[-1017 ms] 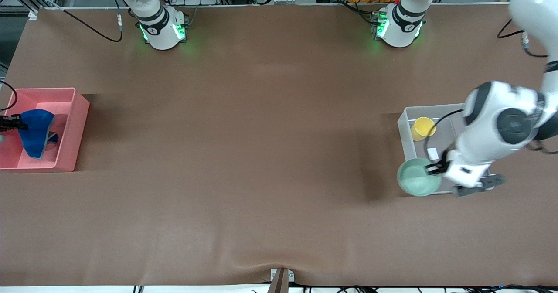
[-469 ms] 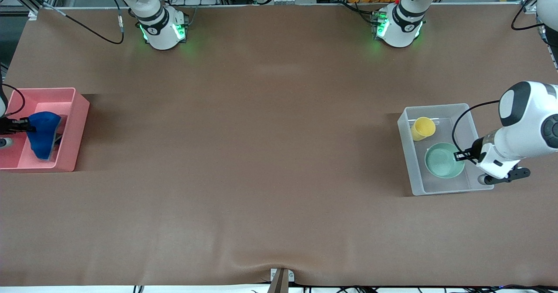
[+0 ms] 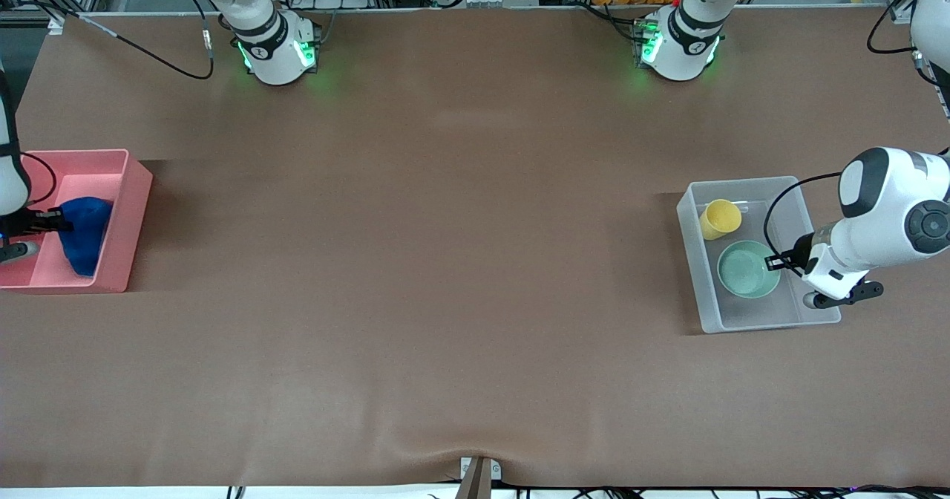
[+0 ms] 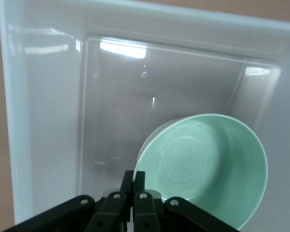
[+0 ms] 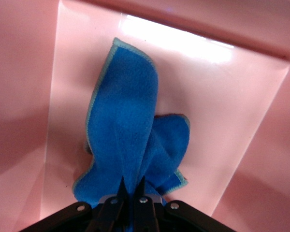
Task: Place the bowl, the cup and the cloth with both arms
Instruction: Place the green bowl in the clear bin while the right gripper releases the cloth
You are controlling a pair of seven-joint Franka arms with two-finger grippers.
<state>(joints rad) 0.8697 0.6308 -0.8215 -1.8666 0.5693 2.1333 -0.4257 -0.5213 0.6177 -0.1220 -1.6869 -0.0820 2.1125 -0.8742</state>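
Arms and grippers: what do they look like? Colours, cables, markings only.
Both arms are white with rounded links and black joint sections. The left arm carries a looping black cable; each base glows with green lights. The left gripper and right gripper are black with slim two-finger tips and silver screws.

The left claw (image 3: 776, 263) has carried the bowl (image 3: 748, 269) into the clear bin (image 3: 686, 232); the cloth (image 3: 84, 235) sank lower.

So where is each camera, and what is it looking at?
Front view: high across the table, facing both arm bases; shows the pink bin and clear bin.
Left wrist view: on the left arm, looking down at the left gripper pinching the bowl.
Right wrist view: on the right arm, looking down at the right gripper holding the cloth.
Shared with front: bowl, cloth.
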